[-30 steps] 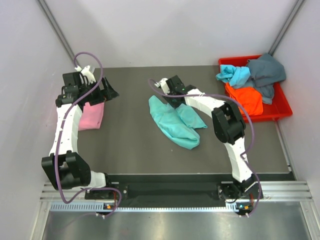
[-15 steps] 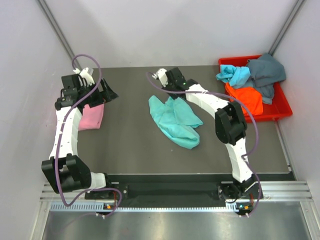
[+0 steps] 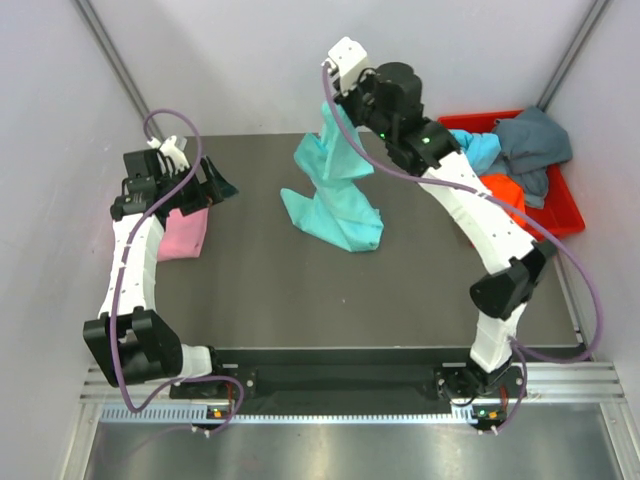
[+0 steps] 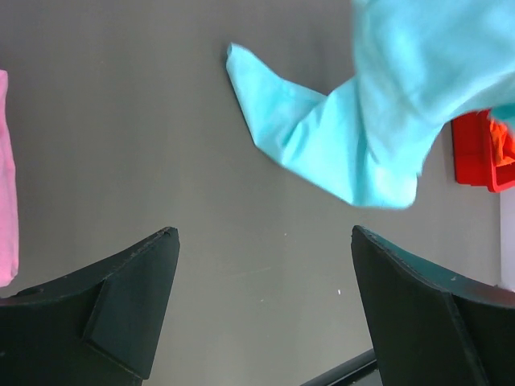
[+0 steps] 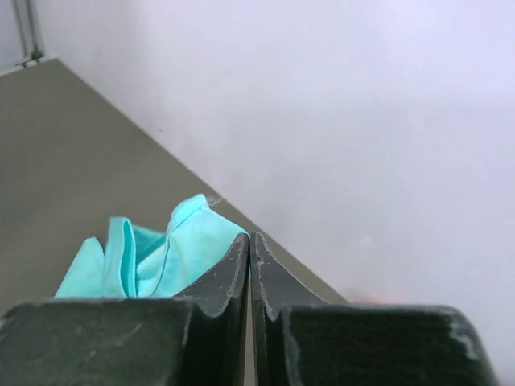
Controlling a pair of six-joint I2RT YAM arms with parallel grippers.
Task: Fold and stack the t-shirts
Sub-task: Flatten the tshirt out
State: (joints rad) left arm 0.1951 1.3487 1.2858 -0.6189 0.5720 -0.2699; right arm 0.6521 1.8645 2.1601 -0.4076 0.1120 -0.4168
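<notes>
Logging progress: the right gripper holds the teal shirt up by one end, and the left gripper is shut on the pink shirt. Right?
Not quite. The left gripper is open and holds nothing; the left wrist view shows its fingers spread, the pink shirt off to one side. The right gripper does hold the teal shirt up.

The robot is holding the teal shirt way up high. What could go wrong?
The right fingers seem to pinch only an edge of the teal t-shirt, so it might slip out and drop. Its lower part lies bunched on the table, so it may come down crumpled instead of flat.
</notes>
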